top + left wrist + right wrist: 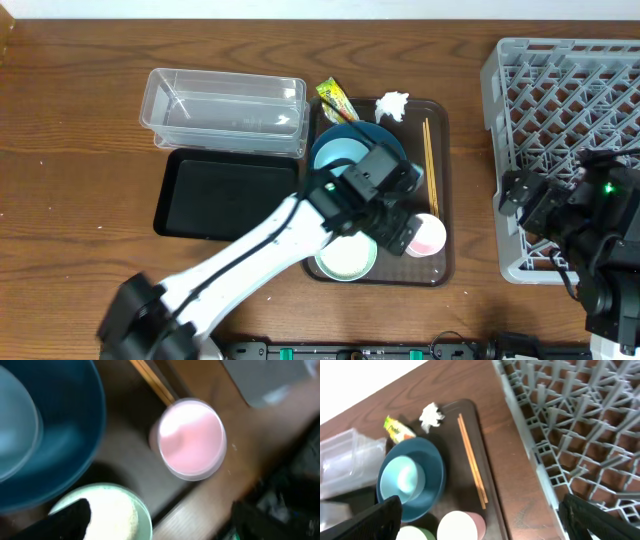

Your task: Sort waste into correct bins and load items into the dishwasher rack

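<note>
Left jaws are wide open, gripping nothing. The left arm [260,250] reaches in from the front edge of the desk [80,120] and hangs over the front right part of the brown serving tray [430,108], tips just beside the pink cup [427,236]. The left wrist view puts the cup ahead of the fingers [70,517], not between them; can't tell if anything touches it. Right jaws are also wide open and empty. The right arm [600,230] is over the front part of the dishwasher rack [560,90], which sits at the desk's right edge, near the tray but apart from it. On the tray, the cup is upright in the front right corner. The pale green bowl [350,262] is at the front edge just left of the cup, partly under the arm, with a white grainy mass inside that looks like rice grains [120,515]. The blue plate [388,135] is in the back left half with the light blue bowl [335,155] sitting in it. The chopsticks [428,150] lie together along the right edge, running back to front. The tissue [392,105] is at the back edge just beside the plate, and the snack wrapper [337,102] is at the back left corner against the plate rim. The clear tub [225,110] is on the desk left of the tray's back corner, with the black tray [225,195] directly in front of it, edges just beside each other.
</note>
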`<state>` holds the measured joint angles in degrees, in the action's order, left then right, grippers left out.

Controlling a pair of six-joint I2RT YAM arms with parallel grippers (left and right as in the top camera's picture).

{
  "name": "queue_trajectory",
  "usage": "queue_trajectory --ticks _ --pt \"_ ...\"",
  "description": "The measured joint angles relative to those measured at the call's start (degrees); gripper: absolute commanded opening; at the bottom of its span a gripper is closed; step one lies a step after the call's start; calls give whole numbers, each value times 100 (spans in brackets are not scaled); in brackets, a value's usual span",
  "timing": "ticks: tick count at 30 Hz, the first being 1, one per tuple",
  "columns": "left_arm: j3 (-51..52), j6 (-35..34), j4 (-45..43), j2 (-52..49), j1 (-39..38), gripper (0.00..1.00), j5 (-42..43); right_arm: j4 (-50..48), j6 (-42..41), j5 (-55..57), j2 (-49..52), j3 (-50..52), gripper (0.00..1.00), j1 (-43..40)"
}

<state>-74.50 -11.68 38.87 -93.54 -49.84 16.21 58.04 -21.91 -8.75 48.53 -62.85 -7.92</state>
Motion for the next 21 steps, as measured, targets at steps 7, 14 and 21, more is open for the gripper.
queue_trajectory --ticks 7,14,21 --pt "0 -313 -911 -866 -168 66 -210 72 -90 9 0 -7 99 -44" --pt "0 -398 -938 -1231 -293 27 -271 133 -105 11 0 -7 99 -44" --pt "0 -319 -931 -1300 -293 6 -286 136 -111 24 0 -7 99 -44"
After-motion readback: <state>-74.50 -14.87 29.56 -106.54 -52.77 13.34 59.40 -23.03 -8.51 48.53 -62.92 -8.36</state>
